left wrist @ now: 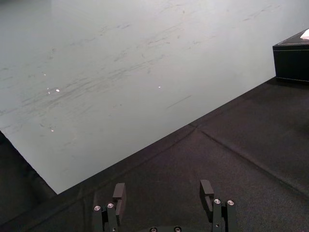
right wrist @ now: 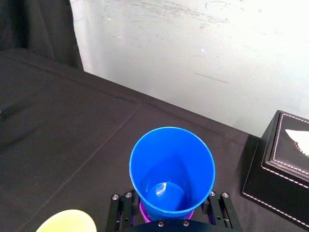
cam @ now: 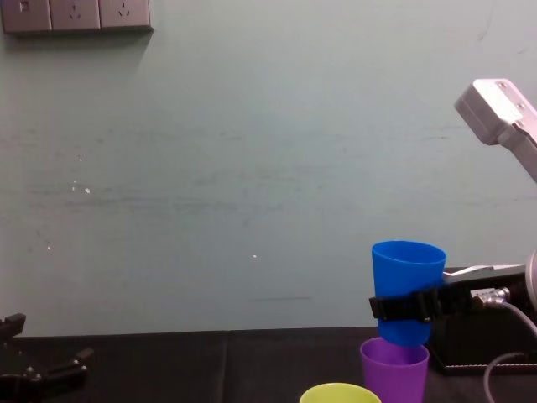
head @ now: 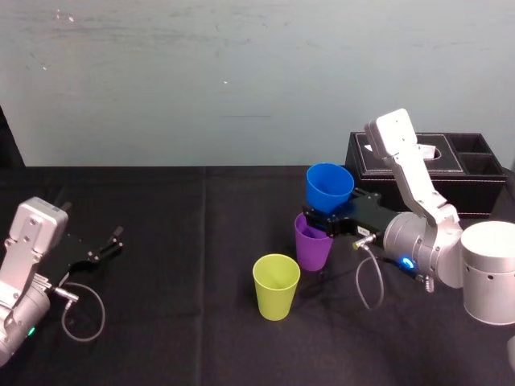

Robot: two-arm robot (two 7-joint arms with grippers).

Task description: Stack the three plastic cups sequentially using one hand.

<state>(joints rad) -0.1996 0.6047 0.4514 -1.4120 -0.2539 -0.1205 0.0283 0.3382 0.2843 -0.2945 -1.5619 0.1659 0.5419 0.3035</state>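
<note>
My right gripper [head: 322, 221] is shut on the blue cup [head: 328, 186], one finger on each side of its lower half. In the chest view the blue cup [cam: 407, 281] hangs upright with its base right at the mouth of the purple cup [cam: 394, 374]. The purple cup [head: 312, 245] stands on the black cloth directly beneath. A yellow-green cup [head: 276, 285] stands upright just in front of it, to its left. The right wrist view looks down into the blue cup [right wrist: 171, 169], with a purple sliver [right wrist: 144, 212] under it. My left gripper [head: 113, 241] rests open at the far left.
A black leather tissue box [head: 426, 173] stands at the back right, close behind my right arm. Black cloth [head: 177, 241] covers the table between the two arms. A pale wall rises behind the table's far edge.
</note>
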